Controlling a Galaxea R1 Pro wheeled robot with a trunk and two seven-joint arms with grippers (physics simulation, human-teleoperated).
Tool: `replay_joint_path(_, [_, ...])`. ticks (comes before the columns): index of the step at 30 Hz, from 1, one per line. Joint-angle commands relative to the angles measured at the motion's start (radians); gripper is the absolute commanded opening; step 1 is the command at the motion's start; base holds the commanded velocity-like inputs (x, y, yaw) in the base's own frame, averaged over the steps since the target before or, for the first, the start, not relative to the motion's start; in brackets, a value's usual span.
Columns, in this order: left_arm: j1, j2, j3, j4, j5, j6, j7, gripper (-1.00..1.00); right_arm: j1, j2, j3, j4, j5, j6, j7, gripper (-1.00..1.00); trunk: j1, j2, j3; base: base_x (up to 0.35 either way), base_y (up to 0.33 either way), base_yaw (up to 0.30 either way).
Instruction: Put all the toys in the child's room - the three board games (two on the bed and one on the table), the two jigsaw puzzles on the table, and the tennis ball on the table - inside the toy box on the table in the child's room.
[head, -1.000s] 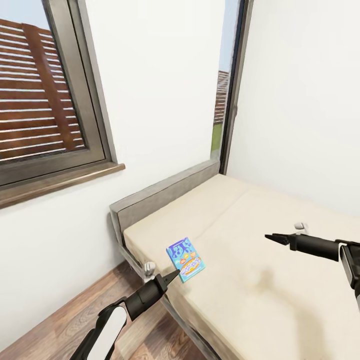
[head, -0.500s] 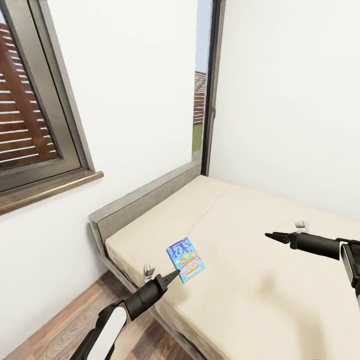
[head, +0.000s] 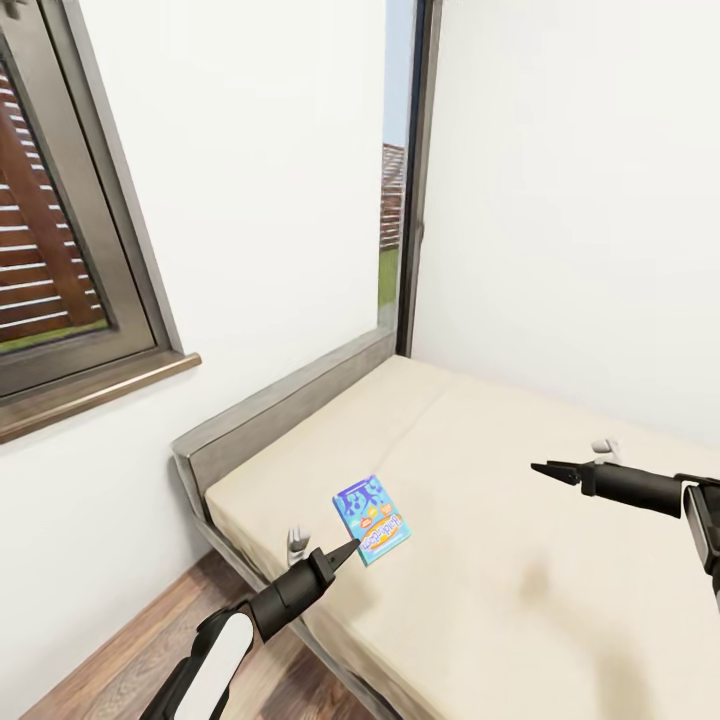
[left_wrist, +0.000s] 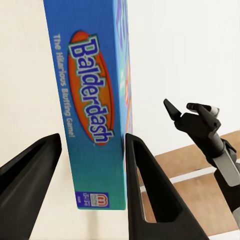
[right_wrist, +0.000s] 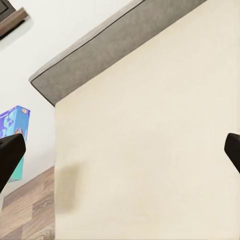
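Note:
A teal-blue board game (head: 372, 519), printed "Balderdash" (left_wrist: 92, 107), hangs tilted above the bed's near corner. My left gripper (head: 347, 548) is shut on its lower edge; in the left wrist view the box sits between the two black fingers (left_wrist: 145, 190). My right gripper (head: 545, 469) hovers over the middle of the mattress, open with nothing between its widely spread fingertips (right_wrist: 10, 155). It also shows past the box in the left wrist view, where the right gripper (left_wrist: 192, 117) is seen against the white wall.
The beige bed (head: 500, 580) with a grey headboard (head: 280, 410) fills the corner between two white walls. A dark-framed window (head: 60, 260) is at left and a narrow glazed strip (head: 395, 200) is behind the bed. Wood-plank floor (head: 120, 660) lies left of the bed.
The whole picture has slid left, so the camera has turned right. Both arms and the held game box keep their places in the view.

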Motion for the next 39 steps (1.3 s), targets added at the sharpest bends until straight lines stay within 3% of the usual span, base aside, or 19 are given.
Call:
replay_joint_path(1, [0.0, 0.0, 0.0, 0.0, 0.008, 0.008, 0.0, -1.0, -0.001, 0.001, -0.004, -0.002, 0.007, 0.01, 0.008, 1.0, -0.004, 0.007, 0.002, 0.0, 0.0, -0.013])
replay_joint_path(4, [0.0, 0.0, 0.0, -0.001, 0.008, 0.008, 0.0, -1.0, 0.0, 0.0, -0.003, -0.003, 0.004, 0.01, 0.008, 1.0, -0.016, 0.028, 0.012, 0.0, 0.0, -0.009])
replay_joint_path(14, [0.003, 0.001, 0.0, -0.007, 0.009, 0.0, -0.004, -1.0, 0.003, 0.0, -0.004, -0.009, -0.002, 0.009, 0.008, 1.0, -0.016, 0.028, 0.012, 0.0, 0.0, -0.003])
replay_joint_path(29, [0.026, 0.001, 0.0, -0.011, 0.009, -0.062, -0.035, -1.0, 0.006, 0.0, -0.003, -0.017, -0.005, 0.01, 0.008, 1.0, -0.016, 0.028, 0.012, 0.068, 0.0, -0.007])
replay_joint_path(39, [0.028, 0.0, 0.001, -0.023, 0.01, -0.065, -0.039, -1.0, 0.006, -0.001, -0.003, -0.018, -0.006, 0.01, 0.008, 1.0, -0.016, 0.028, 0.012, 0.021, 0.0, -0.163])
